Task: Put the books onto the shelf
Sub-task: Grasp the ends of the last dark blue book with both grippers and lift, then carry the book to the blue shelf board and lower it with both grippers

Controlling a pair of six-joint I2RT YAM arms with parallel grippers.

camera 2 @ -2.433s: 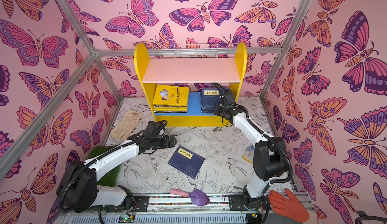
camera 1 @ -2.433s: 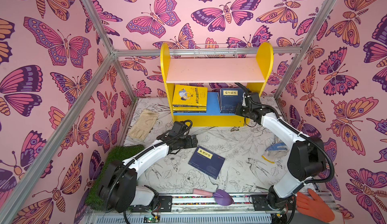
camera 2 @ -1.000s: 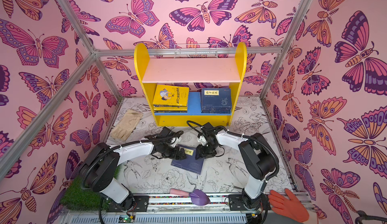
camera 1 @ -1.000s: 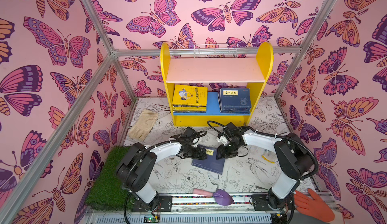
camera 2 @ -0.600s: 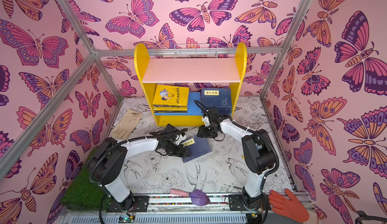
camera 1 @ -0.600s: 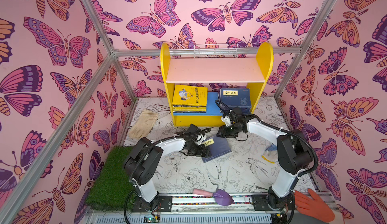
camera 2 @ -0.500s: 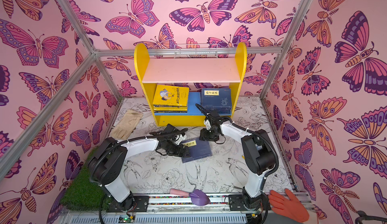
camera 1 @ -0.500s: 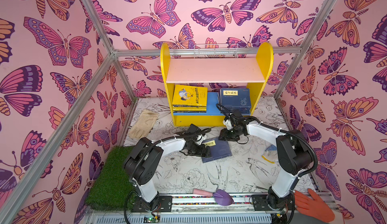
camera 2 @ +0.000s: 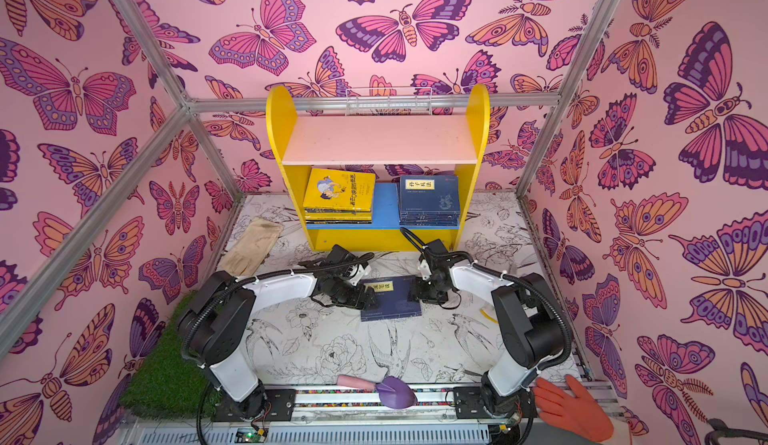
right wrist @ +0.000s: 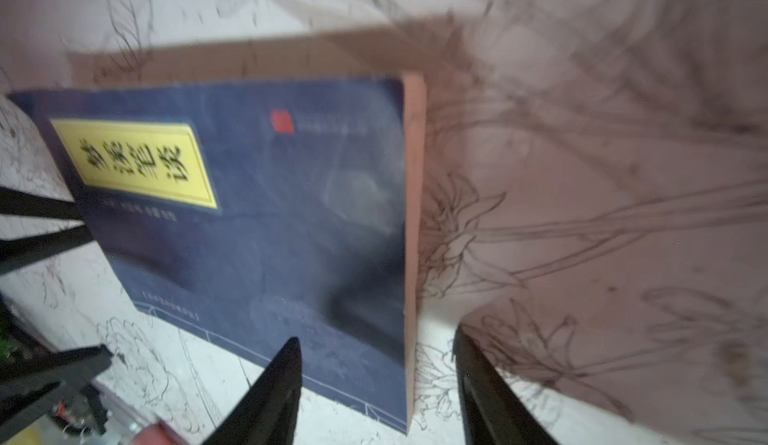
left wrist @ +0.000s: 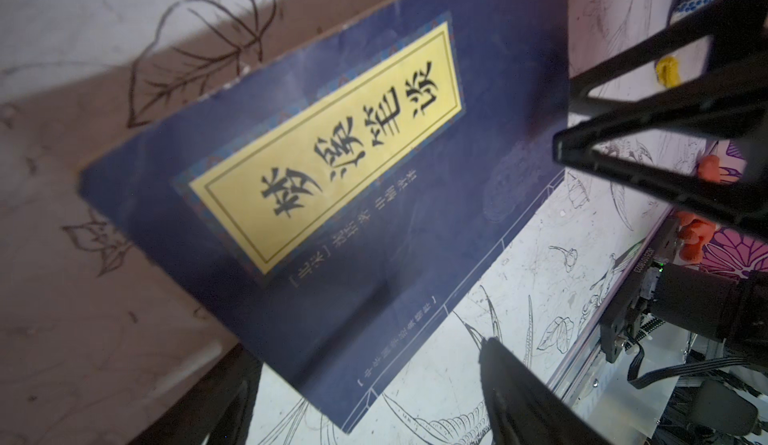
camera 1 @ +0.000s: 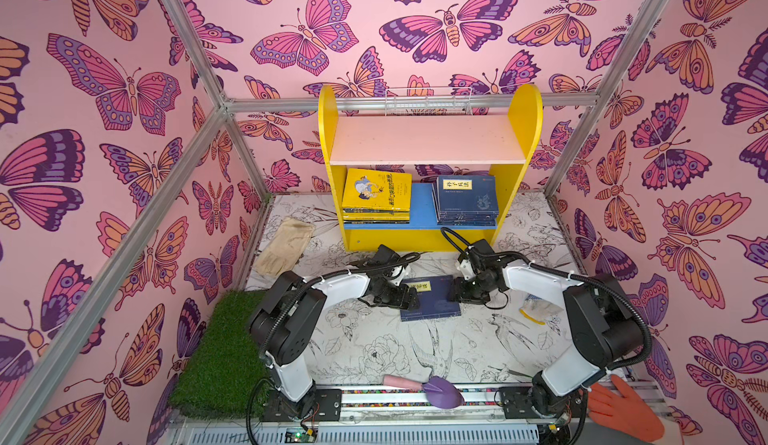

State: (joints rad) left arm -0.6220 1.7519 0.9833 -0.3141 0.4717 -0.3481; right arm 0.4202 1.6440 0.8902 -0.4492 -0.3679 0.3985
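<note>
**Op:** Where's the loose book?

**Eng:** The navy book (camera 1: 432, 297) with the yellow title label is lying flat, cover up, on the table (camera 1: 374, 339). It's sitting in front of the shelf (camera 1: 525, 106), apart from it, and it's showing in both top views.

**Op:** My hands?

**Eng:** Your left hand (camera 1: 409, 297) is sitting low at the book's left edge. Its fingers are standing wide apart, clamping nothing. In the left wrist view a corner of the book (left wrist: 332, 197) is lying between them.

Your right hand (camera 1: 455, 295) is sitting at the book's right edge, fingers also apart. In the right wrist view one finger (right wrist: 274, 389) is hanging over the cover. The other is hanging over bare table just beside the page edge. I can't tell whether either hand is touching the book.

**Op:** Shelf?

**Eng:** Two stacks are lying flat on the blue lower board (camera 1: 422, 210). You're seeing the yellow-topped stack (camera 1: 376, 191) on the left and the navy stack (camera 1: 467, 195) on the right, with a gap between them.
</note>
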